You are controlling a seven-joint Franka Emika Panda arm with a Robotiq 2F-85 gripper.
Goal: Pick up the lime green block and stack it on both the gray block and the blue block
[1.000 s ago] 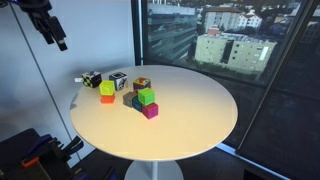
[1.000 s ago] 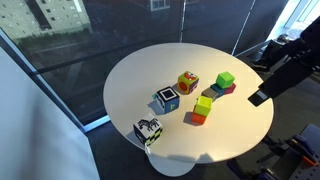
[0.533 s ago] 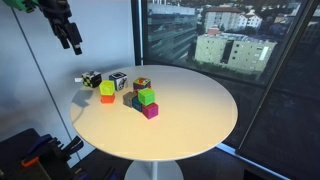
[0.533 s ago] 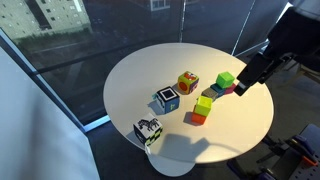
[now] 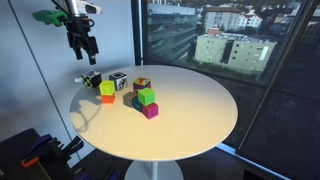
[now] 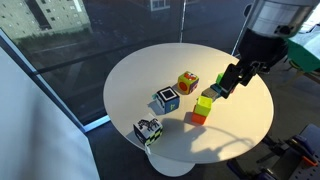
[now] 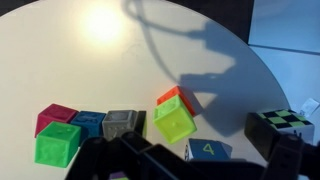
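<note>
The lime green block (image 7: 174, 122) sits on top of an orange block (image 7: 178, 97); it shows in both exterior views (image 5: 106, 88) (image 6: 204, 104). The gray block (image 7: 121, 123) and the blue block (image 7: 89, 122) lie side by side in a row, with a magenta block (image 7: 55, 115) at its end and a deeper green block (image 7: 57, 143) on top of it. My gripper (image 5: 83, 46) (image 6: 228, 83) hangs high above the table, open and empty. In the wrist view its dark fingers (image 7: 195, 165) frame the bottom edge, with the lime green block just above them.
The round white table (image 5: 190, 110) stands by a window. A blue cube with a number (image 7: 208, 151), a black-and-white checked cube (image 7: 283, 122) and a multicoloured cube (image 6: 187, 82) stand near the stack.
The arm has swung in from beyond the table's edge to a place above the blocks. The blocks have not moved.
</note>
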